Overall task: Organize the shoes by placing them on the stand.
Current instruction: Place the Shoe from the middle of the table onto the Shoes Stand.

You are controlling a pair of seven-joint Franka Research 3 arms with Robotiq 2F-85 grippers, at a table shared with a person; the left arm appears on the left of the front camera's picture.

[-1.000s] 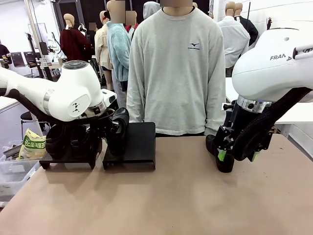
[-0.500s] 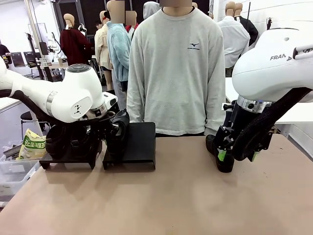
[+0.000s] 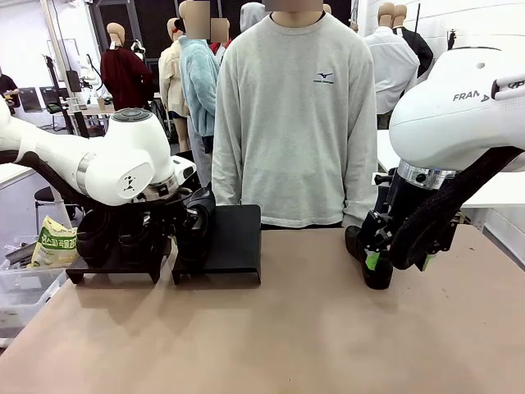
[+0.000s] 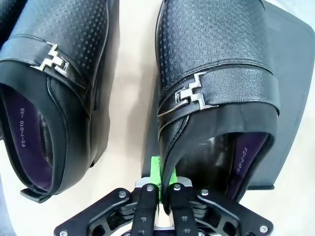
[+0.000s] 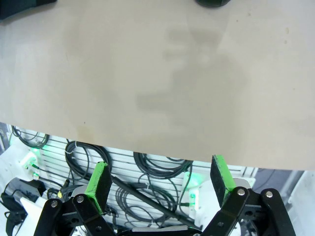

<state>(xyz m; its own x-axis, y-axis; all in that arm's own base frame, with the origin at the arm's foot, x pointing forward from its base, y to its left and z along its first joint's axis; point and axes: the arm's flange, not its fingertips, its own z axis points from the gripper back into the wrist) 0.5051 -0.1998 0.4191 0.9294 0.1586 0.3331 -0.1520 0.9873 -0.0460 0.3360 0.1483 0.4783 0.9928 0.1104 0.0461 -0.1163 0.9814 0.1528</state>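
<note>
Shoe (image 4: pixel 211 88) pinched at its collar by left end effector (image 4: pixel 160 189) over stand (image 4: pixel 290 98) edge; right end effector (image 5: pixel 160 184) wide open, empty

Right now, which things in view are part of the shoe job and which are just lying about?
Job:
- held shoe, left gripper shut on its side wall
- second shoe beside it
- third shoe on the table by the right gripper, open
- two stands

Lying about:
- snack bag off the table's left edge
</note>
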